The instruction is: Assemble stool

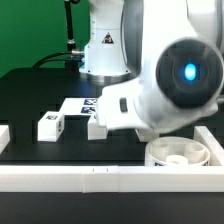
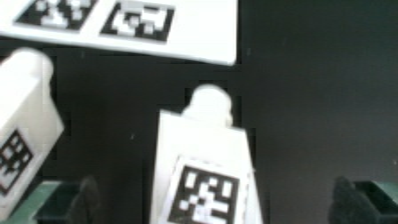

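Note:
The stool's round white seat (image 1: pixel 178 152) lies at the exterior view's lower right, against the front rail. Three white blocky legs with square tags lie on the black table: one leg (image 1: pixel 50 125) toward the exterior view's left, the other two legs just under the arm's hand. In the wrist view my gripper (image 2: pixel 214 205) is open, its dark fingers (image 2: pixel 63 200) standing wide on either side of the tagged leg (image 2: pixel 205 150) with a gap on both sides. A second leg (image 2: pixel 27 110) lies beside it. The arm's body hides the fingers in the exterior view.
The marker board (image 1: pixel 85 105) lies flat just behind the legs, also seen as the marker board (image 2: pixel 125 30) in the wrist view. A long white border rail (image 1: pixel 100 178) runs along the front, and another rail (image 1: pixel 5 135) stands at the exterior view's left.

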You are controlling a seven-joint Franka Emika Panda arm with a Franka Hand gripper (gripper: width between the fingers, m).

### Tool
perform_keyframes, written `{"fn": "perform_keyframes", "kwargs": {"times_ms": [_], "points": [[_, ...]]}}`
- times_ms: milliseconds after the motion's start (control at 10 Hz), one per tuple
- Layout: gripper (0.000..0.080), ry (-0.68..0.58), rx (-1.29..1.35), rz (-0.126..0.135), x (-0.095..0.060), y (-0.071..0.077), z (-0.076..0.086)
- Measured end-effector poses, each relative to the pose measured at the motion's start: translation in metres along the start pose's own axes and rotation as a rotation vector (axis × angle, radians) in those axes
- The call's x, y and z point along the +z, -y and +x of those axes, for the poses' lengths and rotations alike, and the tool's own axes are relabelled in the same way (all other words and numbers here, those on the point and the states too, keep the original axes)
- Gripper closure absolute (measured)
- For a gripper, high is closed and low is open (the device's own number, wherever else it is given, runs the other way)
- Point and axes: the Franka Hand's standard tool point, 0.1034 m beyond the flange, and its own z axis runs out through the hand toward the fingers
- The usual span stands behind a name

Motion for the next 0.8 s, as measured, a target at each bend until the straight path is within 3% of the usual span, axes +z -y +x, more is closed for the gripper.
{"fn": "perform_keyframes", "kwargs": {"times_ms": [700, 800], "points": [[0.0150, -0.064, -0.002, -0.010, 0.011, 0.001, 0.017], [0.0262, -0.064, -0.003, -0.010, 0.011, 0.001, 0.017]]}}
